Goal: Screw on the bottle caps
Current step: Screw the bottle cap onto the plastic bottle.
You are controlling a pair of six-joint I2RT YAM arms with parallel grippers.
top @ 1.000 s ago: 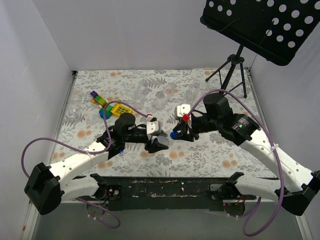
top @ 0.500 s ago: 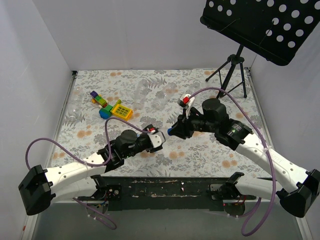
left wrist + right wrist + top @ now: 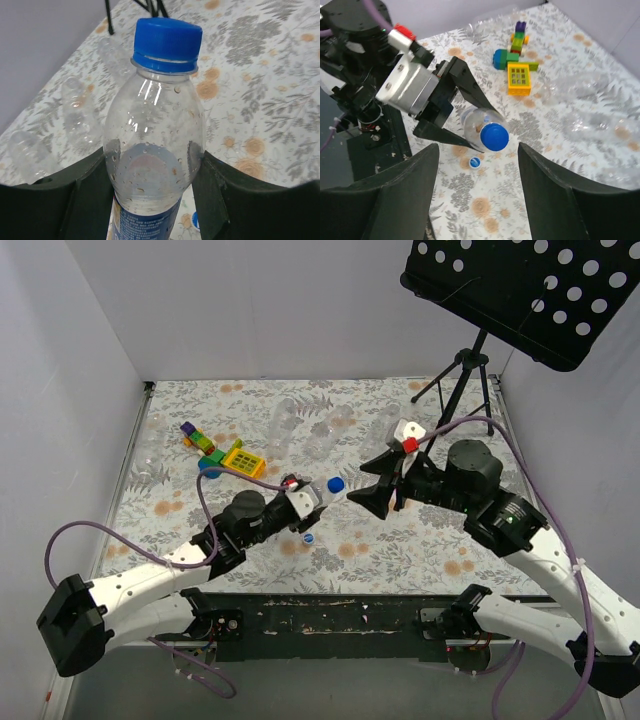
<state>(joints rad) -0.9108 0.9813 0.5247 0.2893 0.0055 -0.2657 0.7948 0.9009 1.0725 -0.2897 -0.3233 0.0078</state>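
Observation:
My left gripper (image 3: 155, 192) is shut on a clear bottle (image 3: 154, 145) with a blue-and-white label, its fingers clamped on either side of the body. A blue cap (image 3: 167, 37) sits on the bottle's neck. In the top view the bottle (image 3: 308, 499) tilts toward the right arm, cap (image 3: 335, 483) leading. My right gripper (image 3: 378, 492) stands open a short way right of the cap, touching nothing. In the right wrist view the capped bottle (image 3: 479, 125) lies beyond the spread fingers (image 3: 405, 190). A loose blue-and-white cap (image 3: 475, 162) lies on the table below the bottle.
Several empty clear bottles (image 3: 285, 422) lie on the flowered cloth at the back and left. Colourful toy blocks (image 3: 205, 440) and a yellow piece (image 3: 243, 460) sit at the left rear. A black tripod (image 3: 465, 380) with a perforated music desk (image 3: 520, 295) stands back right.
My right gripper has let go of the cap, opened and drawn back to the right. The left arm has shifted and tilted the capped bottle up. A loose cap now shows beneath it.

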